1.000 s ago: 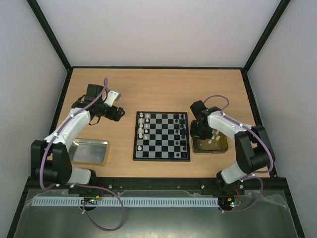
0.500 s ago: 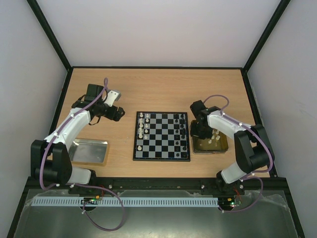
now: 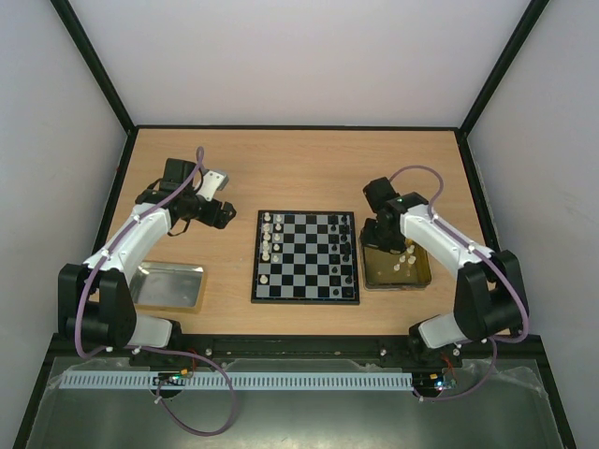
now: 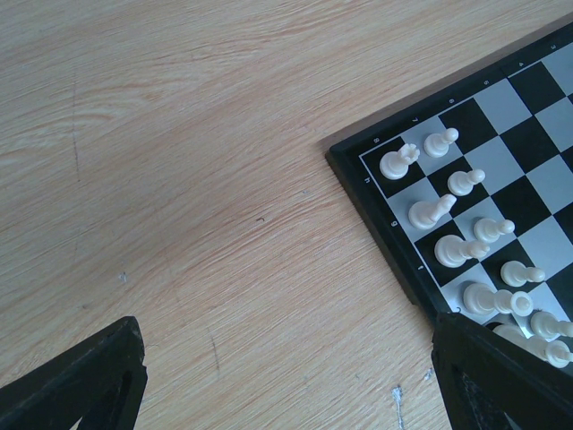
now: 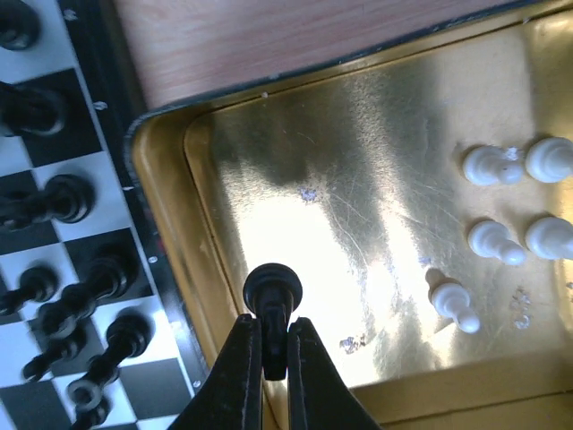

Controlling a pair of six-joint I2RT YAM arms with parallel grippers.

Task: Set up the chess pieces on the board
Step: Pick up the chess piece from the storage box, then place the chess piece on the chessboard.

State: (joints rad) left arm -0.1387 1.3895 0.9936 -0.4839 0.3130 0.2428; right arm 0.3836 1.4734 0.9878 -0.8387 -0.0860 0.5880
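Note:
The board (image 3: 305, 255) lies at the table's middle, with white pieces (image 3: 267, 236) along its left side and black pieces (image 3: 344, 245) along its right. My right gripper (image 5: 274, 358) is shut on a black piece (image 5: 273, 296) and holds it above the gold tray (image 5: 358, 224), near the tray's left rim. Several white pieces (image 5: 510, 202) stand in that tray. In the top view the right gripper (image 3: 377, 231) is over the gold tray (image 3: 416, 278). My left gripper (image 3: 221, 214) is open and empty over bare wood left of the board (image 4: 394, 237).
A silver tray (image 3: 170, 285) lies at the near left. Black frame rails edge the table. White pieces (image 4: 448, 210) fill the board corner nearest the left wrist.
My right arm has lifted and swung slightly back over the gold tray, with the black piece in its jaws. The left arm has not moved.

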